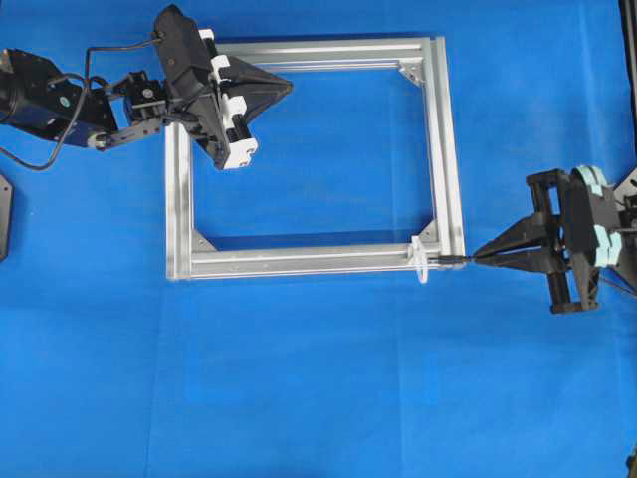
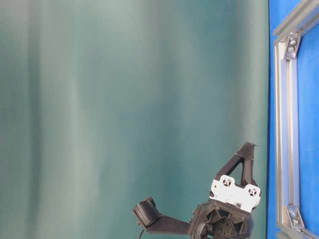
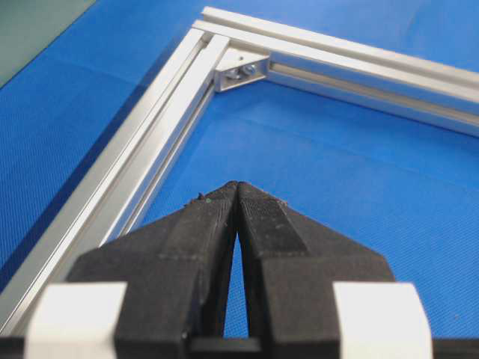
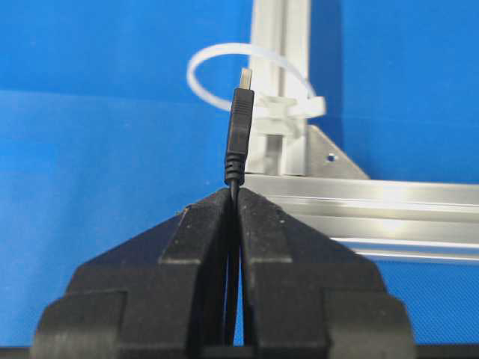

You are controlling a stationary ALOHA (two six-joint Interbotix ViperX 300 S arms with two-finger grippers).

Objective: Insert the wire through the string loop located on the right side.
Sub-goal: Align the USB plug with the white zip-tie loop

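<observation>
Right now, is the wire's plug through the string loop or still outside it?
Outside. In the overhead view the wire tip, held by the right gripper, stops short of the string loop on the frame.

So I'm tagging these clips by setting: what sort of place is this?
Most likely a robotics lab bench: a blue mat covers the table, a bare aluminium frame lies on it as a test fixture, and a plain teal backdrop closes off the scene. No household or factory items show.

overhead, table-level, two close wrist views
</observation>
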